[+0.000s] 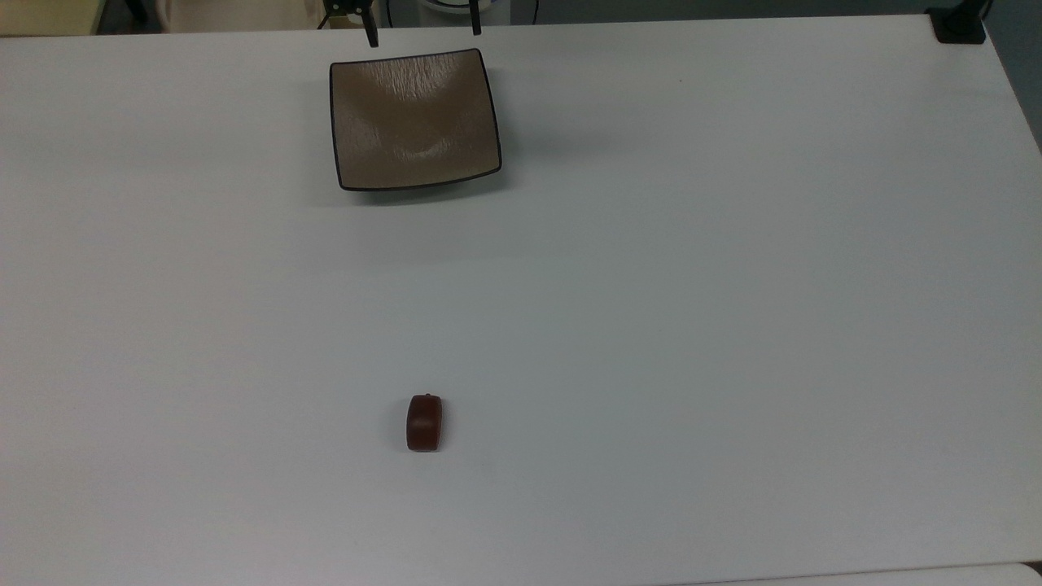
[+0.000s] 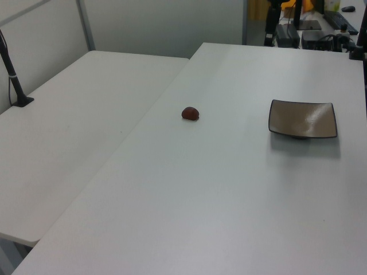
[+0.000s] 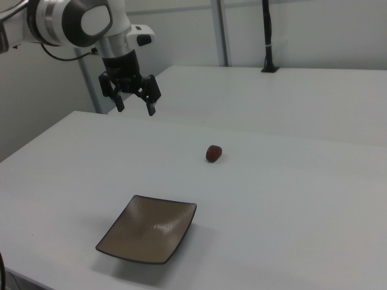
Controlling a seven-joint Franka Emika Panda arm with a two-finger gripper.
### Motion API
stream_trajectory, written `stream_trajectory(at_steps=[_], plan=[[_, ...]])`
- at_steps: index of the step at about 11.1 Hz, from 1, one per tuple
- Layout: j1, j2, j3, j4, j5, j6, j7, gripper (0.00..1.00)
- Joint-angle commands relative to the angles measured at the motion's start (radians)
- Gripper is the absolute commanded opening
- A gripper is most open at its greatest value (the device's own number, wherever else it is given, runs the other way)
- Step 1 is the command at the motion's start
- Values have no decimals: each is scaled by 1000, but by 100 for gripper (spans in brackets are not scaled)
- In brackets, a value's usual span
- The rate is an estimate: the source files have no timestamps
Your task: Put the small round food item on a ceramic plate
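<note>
The small round food item (image 1: 424,422) is a glossy dark reddish-brown piece lying alone on the white table (image 1: 733,285), low in the top view; it also shows as a small lump (image 2: 191,113) (image 3: 213,153). The ceramic plate (image 1: 413,120) is a square tan dish with a thin black rim, near the table's far edge in the top view (image 2: 303,119) (image 3: 148,229). It holds nothing. My gripper (image 3: 135,106) hangs open in the air above the table at the right view's upper left, well apart from both. Its two fingertips (image 1: 371,36) poke in at the top view's upper edge, just beyond the plate.
A second white table (image 2: 74,126) adjoins at the left view's left. A black post (image 3: 266,36) stands clamped on it. Monitors and cables (image 2: 304,31) sit beyond the table's far end in the left view.
</note>
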Motion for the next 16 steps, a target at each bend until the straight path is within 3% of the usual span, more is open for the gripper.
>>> stream_trajectory(at_steps=[1, 12, 16], plan=[[24, -6, -17, -18, -13, 25, 25, 100], [31, 12, -18, -6, 1, 27, 28, 100], [21, 74, -23, 76, -2, 33, 112, 100]])
